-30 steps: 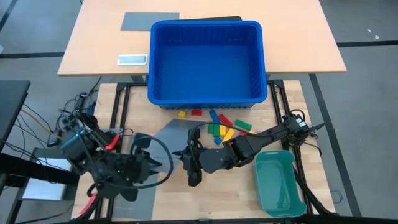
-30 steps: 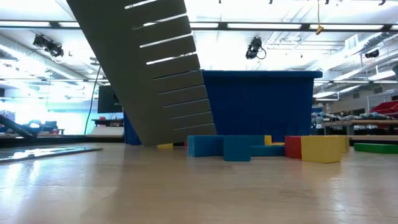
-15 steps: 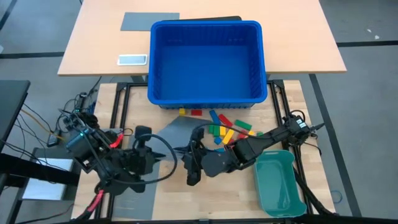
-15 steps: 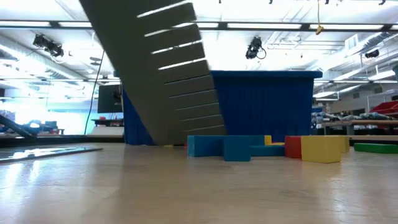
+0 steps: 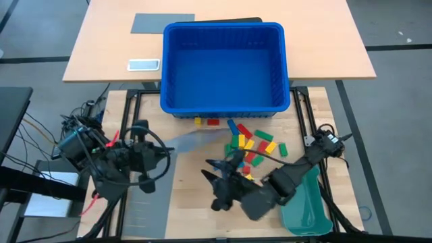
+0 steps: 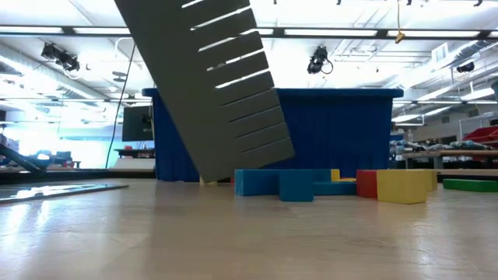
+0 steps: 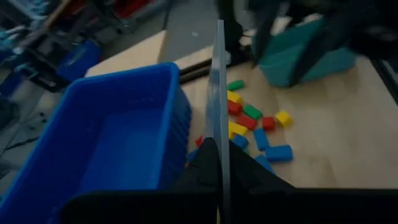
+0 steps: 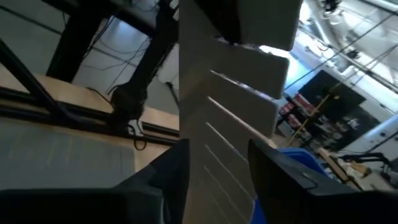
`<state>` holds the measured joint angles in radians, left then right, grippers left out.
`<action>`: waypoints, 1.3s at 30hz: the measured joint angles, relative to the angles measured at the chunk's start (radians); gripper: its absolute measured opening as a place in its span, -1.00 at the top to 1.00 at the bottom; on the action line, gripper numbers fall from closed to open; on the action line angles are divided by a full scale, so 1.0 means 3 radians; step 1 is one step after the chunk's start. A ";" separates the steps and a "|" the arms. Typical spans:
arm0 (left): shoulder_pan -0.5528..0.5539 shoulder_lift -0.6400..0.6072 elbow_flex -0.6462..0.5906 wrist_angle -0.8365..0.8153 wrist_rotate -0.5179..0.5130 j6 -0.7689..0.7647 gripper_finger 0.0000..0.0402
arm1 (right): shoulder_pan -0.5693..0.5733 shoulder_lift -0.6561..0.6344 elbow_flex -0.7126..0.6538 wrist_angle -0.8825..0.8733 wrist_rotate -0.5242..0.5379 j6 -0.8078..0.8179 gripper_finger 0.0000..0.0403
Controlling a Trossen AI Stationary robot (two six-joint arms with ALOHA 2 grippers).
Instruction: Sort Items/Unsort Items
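**Blocks lie loose while the divider sheet hangs over them**

Blocks (image 5: 250,143) in red, yellow, green and blue sit scattered on the wooden surface (image 5: 189,202), just near of the big blue bin (image 5: 225,67) and left of the teal tray (image 5: 305,199). None is in the bin, the tray or either gripper, so sorting looks barely begun.

The left gripper (image 5: 145,156) is clamped shut on one edge of the grey slotted divider sheet (image 6: 218,85), which hangs tilted in the air with its lower end close to the leftmost blocks; the left wrist view shows the sheet edge-on between that arm's fingers (image 7: 202,165). The right gripper (image 5: 219,185) sits near of the pile, beside the tray. Its fingers (image 8: 273,180) stand apart on either side of the sheet in its wrist view, gripping nothing that I can see.

With one thin-edge pinch carrying the sheet, it could likely twist or slip and drop onto the pile, scattering blocks. A swing to the right could sweep them toward the tray or off the surface. The two arms are close; crossing paths risks a knock.
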<state>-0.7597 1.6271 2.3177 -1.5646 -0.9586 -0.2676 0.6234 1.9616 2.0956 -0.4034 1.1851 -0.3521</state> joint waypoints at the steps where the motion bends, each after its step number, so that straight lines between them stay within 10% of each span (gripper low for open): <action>1: 0.0000 -0.0013 0.0000 0.0004 -0.0044 -0.0014 0.98 | 0.0049 -0.0036 0.0000 -0.0004 0.0048 0.0021 0.16; 18: -0.0008 -0.0349 0.0003 0.1042 -0.0532 0.0632 0.98 | 0.0207 -0.0226 -0.0049 -0.1902 0.0061 0.2170 0.19; 39: 0.0204 -0.0514 0.0004 0.1823 -0.0726 0.1349 0.98 | -0.0277 -0.0224 -0.1127 -0.1449 -0.0700 0.2399 0.56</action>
<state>-0.6986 1.4730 2.3188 -1.0178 -1.1763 0.1372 0.5403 1.8942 1.7577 -0.8382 0.9752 0.3675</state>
